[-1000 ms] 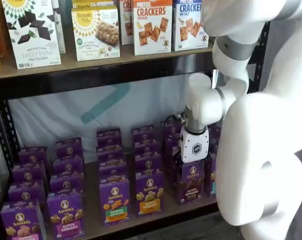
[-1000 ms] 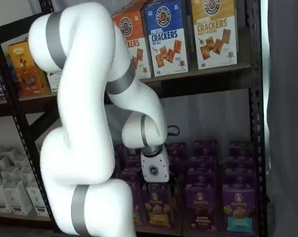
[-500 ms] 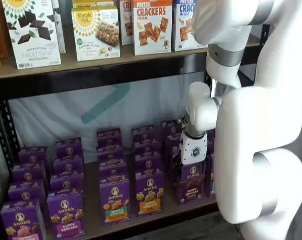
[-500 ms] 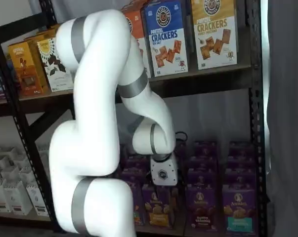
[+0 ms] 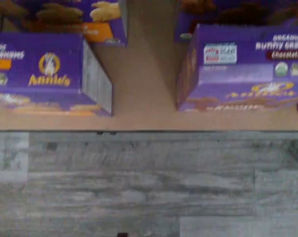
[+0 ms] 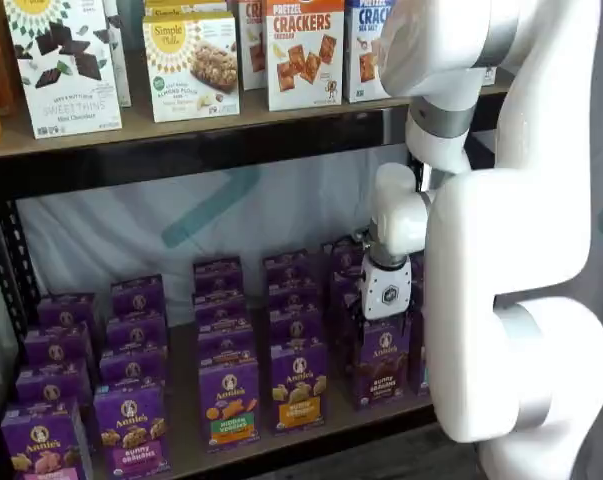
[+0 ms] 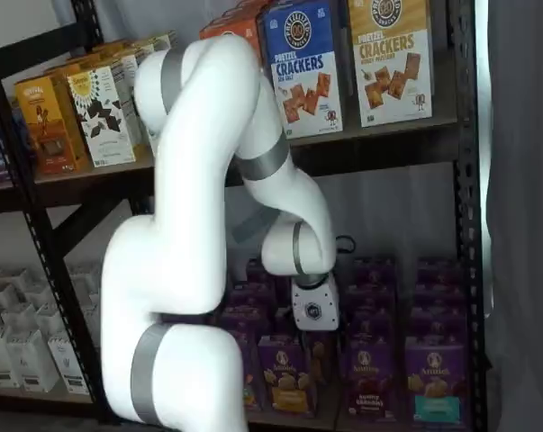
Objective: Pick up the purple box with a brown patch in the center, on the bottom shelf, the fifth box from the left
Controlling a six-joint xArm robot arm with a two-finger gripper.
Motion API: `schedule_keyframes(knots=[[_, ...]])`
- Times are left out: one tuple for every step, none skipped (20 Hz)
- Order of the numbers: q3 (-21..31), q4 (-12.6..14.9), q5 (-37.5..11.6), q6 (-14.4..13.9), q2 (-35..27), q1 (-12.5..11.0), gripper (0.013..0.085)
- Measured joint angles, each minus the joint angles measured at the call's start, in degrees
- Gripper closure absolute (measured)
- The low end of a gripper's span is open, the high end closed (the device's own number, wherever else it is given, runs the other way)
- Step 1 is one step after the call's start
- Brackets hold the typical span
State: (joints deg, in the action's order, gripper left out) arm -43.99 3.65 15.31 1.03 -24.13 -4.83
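The purple box (image 6: 382, 364) stands at the front of the bottom shelf (image 6: 184, 440), with brown cookies and "Bunny Grahams" on its face. It shows in both shelf views (image 7: 366, 376). In the wrist view I see its top (image 5: 242, 69), marked "Organic Bunny Grahams Chocolate". My gripper (image 6: 381, 322) hangs just above and slightly left of this box, its white body in front of the boxes behind. In a shelf view the gripper (image 7: 314, 337) hangs left of the box. Its fingers are dark against dark boxes, but they are open.
A purple carton with an orange-yellow label (image 6: 299, 386) stands left of the target, and one with a teal patch (image 7: 433, 382) to its right. Several rows of purple cartons fill the shelf. Cracker boxes (image 6: 303, 52) stand on the upper level. Grey plank floor (image 5: 139, 187) lies below the shelf edge.
The arm has swung to the right, and the gripper has shifted right along the bottom shelf, closer to the Bunny Grahams column. No box has moved.
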Motion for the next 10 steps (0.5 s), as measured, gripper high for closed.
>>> schedule_keyframes(knots=[[-1.0,-0.3,0.3,0.5,-0.7,-0.2,0.013],[-2.3,-0.8,0.7,1.2,-1.7,-0.5,0.013],[-3.4,-1.2,1.0,1.8,-2.4,-0.6,0.013],[-4.3,-1.6,1.4,2.3,-3.1,-0.8,0.013],[-5.3,-1.9,1.7,2.8,-3.7,-0.9,0.013],[-6.5,-2.1,2.2,3.2,-4.6,-1.1,0.013],[-7.3,-2.1,2.5,3.3,-5.2,-1.3,0.013],[-8.2,-2.1,2.7,3.5,-5.8,-1.4,0.013],[-9.3,-2.1,3.1,3.6,-6.6,-1.6,0.013],[-10.1,-2.1,3.4,3.7,-7.2,-1.7,0.013]])
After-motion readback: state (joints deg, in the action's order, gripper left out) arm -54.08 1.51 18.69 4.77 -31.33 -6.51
